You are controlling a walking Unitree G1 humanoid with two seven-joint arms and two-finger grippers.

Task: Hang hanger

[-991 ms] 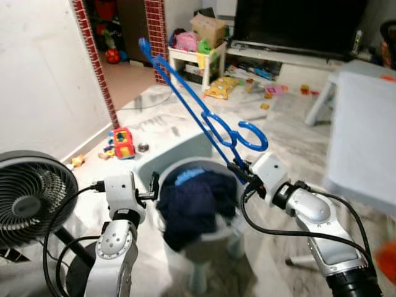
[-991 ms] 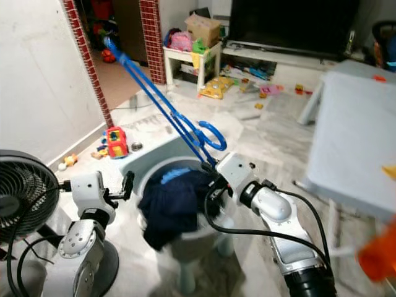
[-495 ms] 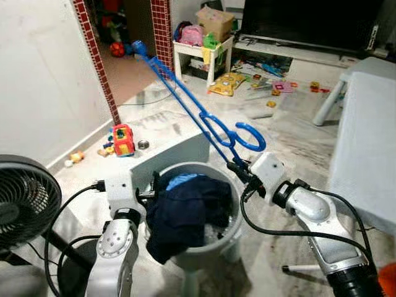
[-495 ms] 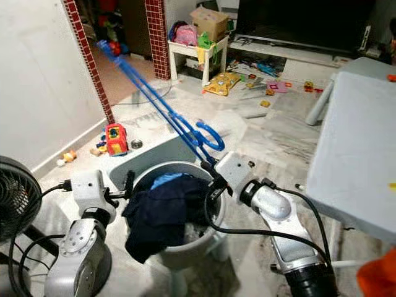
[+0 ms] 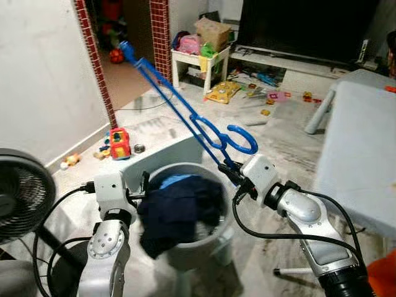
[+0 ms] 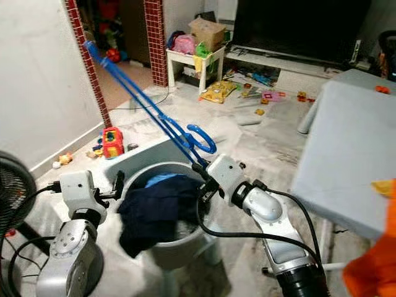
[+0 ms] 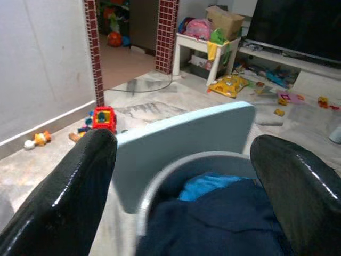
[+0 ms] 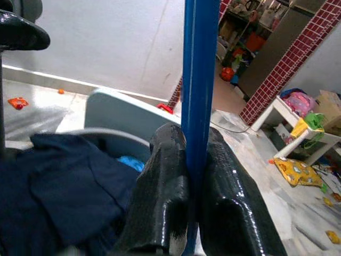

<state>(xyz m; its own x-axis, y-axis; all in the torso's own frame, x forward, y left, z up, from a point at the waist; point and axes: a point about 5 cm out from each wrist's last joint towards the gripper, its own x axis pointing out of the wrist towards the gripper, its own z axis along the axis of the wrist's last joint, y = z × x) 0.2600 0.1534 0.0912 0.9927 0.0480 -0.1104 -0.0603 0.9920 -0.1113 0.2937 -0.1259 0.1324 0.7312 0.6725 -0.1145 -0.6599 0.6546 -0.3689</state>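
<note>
A: Which step is going on here?

B: The carrying one, I'd judge. The right claw is clamping the long blue plastic hanger near its hook end, fingers pressed together on the shaft; the hanger is slanting up and away from that claw.

A: And the other arm?

B: The left claw is hovering with its fingers spread apart, gripping nothing. Just beyond it a round grey laundry basket is holding dark navy clothes.

A: What is the next move calling for?

B: Finding a rail or rod, then turning the hook toward it.
</note>
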